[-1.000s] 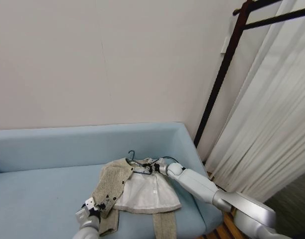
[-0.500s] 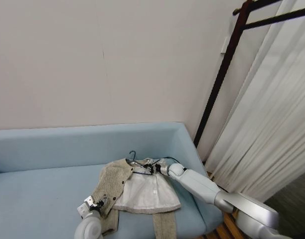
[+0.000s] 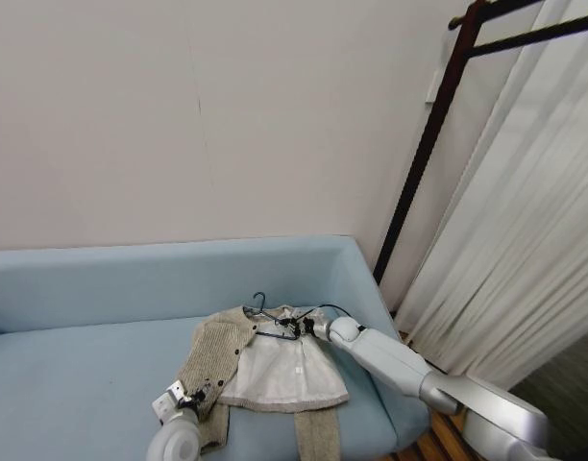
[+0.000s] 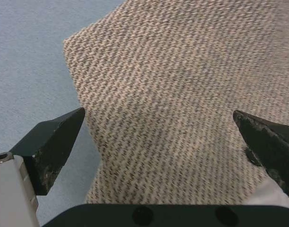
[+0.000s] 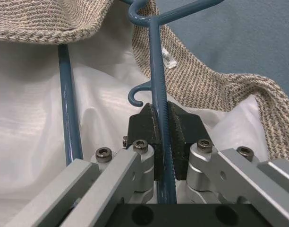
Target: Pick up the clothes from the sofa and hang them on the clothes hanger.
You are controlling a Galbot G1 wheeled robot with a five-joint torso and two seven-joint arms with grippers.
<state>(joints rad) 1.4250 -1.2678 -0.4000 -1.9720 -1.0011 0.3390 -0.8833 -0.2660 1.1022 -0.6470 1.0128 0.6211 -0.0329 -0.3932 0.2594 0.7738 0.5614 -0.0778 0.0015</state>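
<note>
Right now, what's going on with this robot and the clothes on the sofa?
The right gripper is shut on the bar of the blue hanger that sits inside the knit cardigan and white blouse, which lie on the light blue sofa. The left gripper hangs open over the cardigan's lower edge. The dark clothes rack stands past the sofa's right end; the clothes are not yet on it.

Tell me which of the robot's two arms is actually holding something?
The right gripper: its jaws are clamped on the blue hanger. The left gripper hovers open above the knit cardigan, gripping nothing.
</note>
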